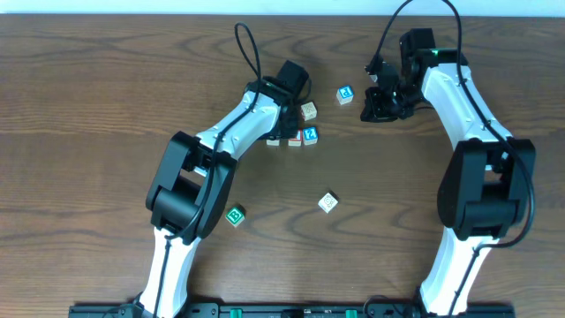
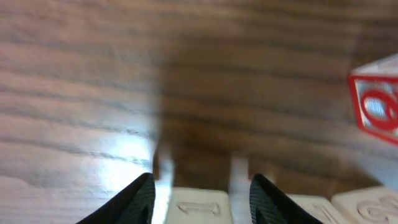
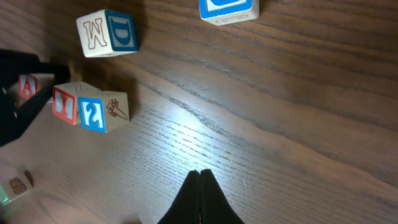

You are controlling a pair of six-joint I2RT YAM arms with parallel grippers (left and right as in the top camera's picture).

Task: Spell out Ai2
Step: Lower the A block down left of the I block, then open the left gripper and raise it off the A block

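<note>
The word is judged all but spelled: the A block is straddled on the surface by the parted, seemingly unclamped left tool, with the i block and 2 block lined up just beside it. A straight lift clear is called for next, since the i block is crowded by one finger. The right tool is held together, empty, over open room well apart from the row.
</note>
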